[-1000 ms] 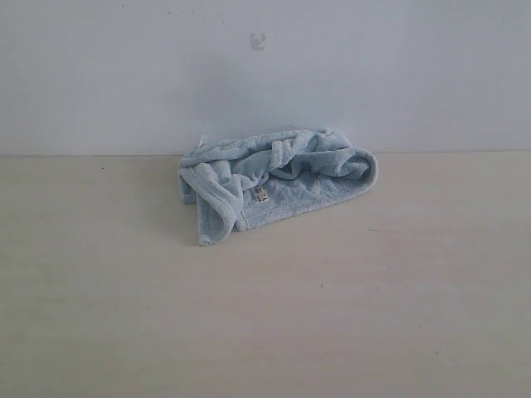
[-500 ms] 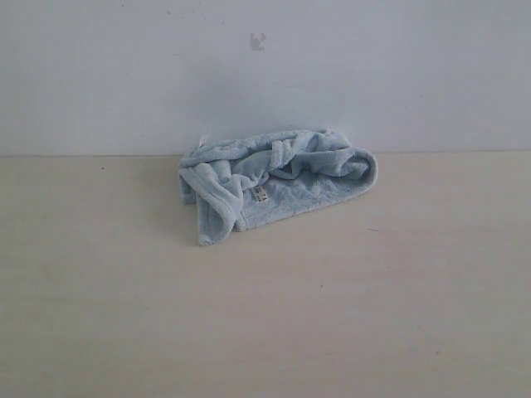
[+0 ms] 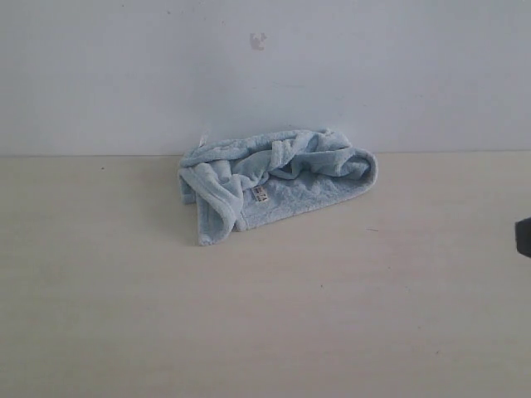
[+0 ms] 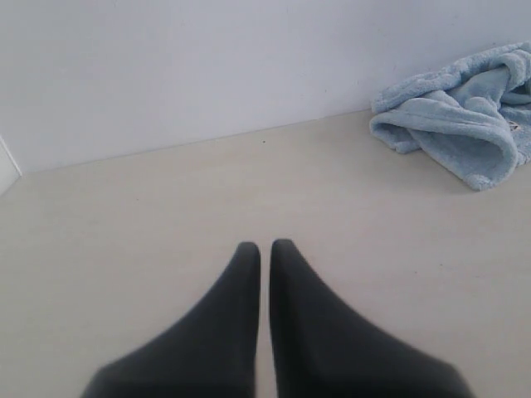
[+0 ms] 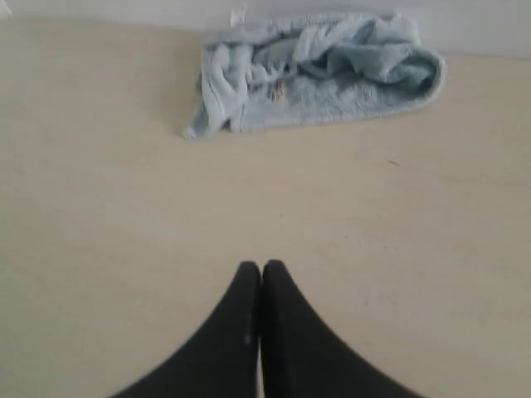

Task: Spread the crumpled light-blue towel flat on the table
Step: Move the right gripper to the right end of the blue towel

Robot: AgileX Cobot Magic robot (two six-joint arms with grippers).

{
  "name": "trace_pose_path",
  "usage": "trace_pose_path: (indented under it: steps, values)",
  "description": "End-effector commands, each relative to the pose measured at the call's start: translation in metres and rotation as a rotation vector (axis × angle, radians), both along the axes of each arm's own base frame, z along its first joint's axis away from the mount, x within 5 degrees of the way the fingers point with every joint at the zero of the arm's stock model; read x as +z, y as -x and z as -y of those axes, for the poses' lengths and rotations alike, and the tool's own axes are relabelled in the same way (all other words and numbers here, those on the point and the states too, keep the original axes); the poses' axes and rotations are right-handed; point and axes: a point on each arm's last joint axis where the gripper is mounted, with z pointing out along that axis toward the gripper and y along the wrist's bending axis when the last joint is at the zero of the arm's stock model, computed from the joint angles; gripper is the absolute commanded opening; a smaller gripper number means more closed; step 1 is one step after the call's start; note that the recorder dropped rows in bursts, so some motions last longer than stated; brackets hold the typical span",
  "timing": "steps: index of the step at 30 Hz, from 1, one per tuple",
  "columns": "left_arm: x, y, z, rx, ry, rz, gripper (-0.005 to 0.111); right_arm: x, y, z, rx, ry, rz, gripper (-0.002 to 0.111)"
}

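Observation:
The light-blue towel point(image 3: 270, 182) lies crumpled in a heap on the beige table point(image 3: 265, 315), close to the back wall, its small white label point(image 3: 260, 195) facing the front. The towel point(image 4: 465, 124) shows far off in the left wrist view, and the towel point(image 5: 315, 70) lies ahead in the right wrist view. My left gripper point(image 4: 265, 249) is shut with nothing in it, over bare table. My right gripper point(image 5: 261, 267) is shut and empty too, well short of the towel. A dark bit of the right arm point(image 3: 523, 237) shows at the exterior view's right edge.
A white wall point(image 3: 265, 75) rises right behind the towel, with a small grey mark point(image 3: 258, 41) on it. The table stretches wide on both sides and in front of the heap.
A dark part of the right arm has come into the exterior view at the right edge. The towel has not moved.

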Motion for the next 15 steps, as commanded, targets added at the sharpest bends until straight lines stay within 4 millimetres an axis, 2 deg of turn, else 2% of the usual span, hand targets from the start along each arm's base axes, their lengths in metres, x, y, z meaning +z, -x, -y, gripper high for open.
trace_pose_path:
  steps: [1, 3, 5, 9, 13, 14, 15]
  values:
    - [0.000, 0.000, 0.000, 0.004, -0.002, 0.006, 0.004, 0.005, -0.055, -0.014, 0.027, 0.290, -0.149, 0.000]
    - [0.000, 0.000, 0.000, 0.004, -0.002, 0.006, 0.004, 0.004, -0.087, -0.019, 0.018, 0.411, -0.149, 0.002]
    - [0.000, 0.000, 0.000, 0.004, -0.002, 0.006, 0.004, 0.001, -0.121, -0.018, -0.029, 0.434, -0.150, 0.008]
    - [0.000, 0.000, 0.000, 0.004, -0.002, 0.006, 0.004, -0.010, -0.178, -0.007, -0.100, 0.351, -0.168, 0.020]
    - [0.000, 0.000, 0.000, 0.004, -0.003, 0.008, 0.004, -0.036, -0.233, 0.012, -0.082, 0.236, -0.256, 0.032]
    - [0.000, 0.000, 0.000, 0.004, -0.003, 0.008, 0.004, -0.046, -0.257, 0.015, -0.055, 0.165, -0.282, 0.035]
    - [0.000, 0.000, 0.000, 0.004, -0.003, 0.008, 0.004, -0.052, -0.271, 0.017, -0.054, 0.137, -0.291, 0.037]
